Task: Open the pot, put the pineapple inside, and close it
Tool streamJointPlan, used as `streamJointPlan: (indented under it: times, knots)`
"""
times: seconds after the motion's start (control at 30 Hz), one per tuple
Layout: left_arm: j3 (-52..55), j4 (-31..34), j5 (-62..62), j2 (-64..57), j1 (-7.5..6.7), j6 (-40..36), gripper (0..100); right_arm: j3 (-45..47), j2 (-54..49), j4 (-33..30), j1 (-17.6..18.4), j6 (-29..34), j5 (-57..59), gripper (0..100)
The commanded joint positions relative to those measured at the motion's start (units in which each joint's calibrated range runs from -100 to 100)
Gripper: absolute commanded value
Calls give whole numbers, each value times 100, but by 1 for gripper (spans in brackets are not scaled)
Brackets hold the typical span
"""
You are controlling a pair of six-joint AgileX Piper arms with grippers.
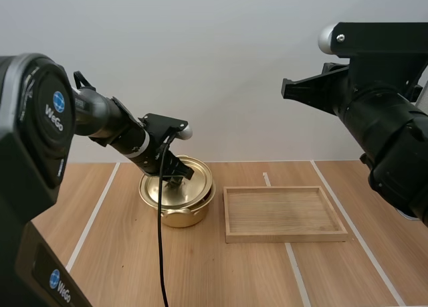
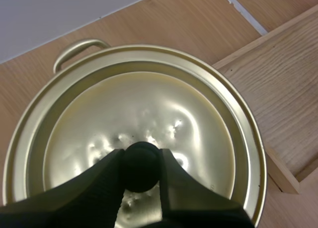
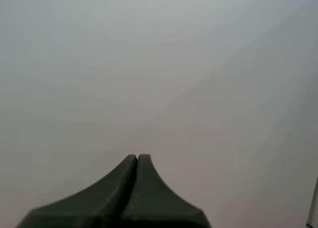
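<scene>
A golden pot point(image 1: 179, 215) stands on the wooden table, left of centre, with its golden lid point(image 1: 180, 175) over it. My left gripper point(image 1: 175, 180) reaches down onto the lid. In the left wrist view its two black fingers pinch the lid's black knob point(image 2: 141, 163) between their tips, so my left gripper point(image 2: 141, 156) is shut on the knob. The lid point(image 2: 149, 104) covers the pot's mouth, and one pot handle point(image 2: 77, 49) sticks out beyond it. My right gripper point(image 3: 137, 159) is shut on nothing, its fingers lying together, facing a plain grey wall.
A shallow wooden tray point(image 1: 284, 213) lies just right of the pot, its corner point(image 2: 283, 94) close to the lid's edge. My right arm point(image 1: 381, 120) hangs high above the table's right side. White tape lines cross the tabletop.
</scene>
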Motion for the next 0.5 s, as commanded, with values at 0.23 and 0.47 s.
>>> streamJointPlan:
  times: [0.23, 0.47]
  knots:
    - [11, -190, -18, 355, -7, 226, 0, 0, -60, 11, -24, 0, -11, 0]
    - [11, -228, -193, 463, -7, 339, 0, 0, -60, 11, -24, 0, -11, 0]
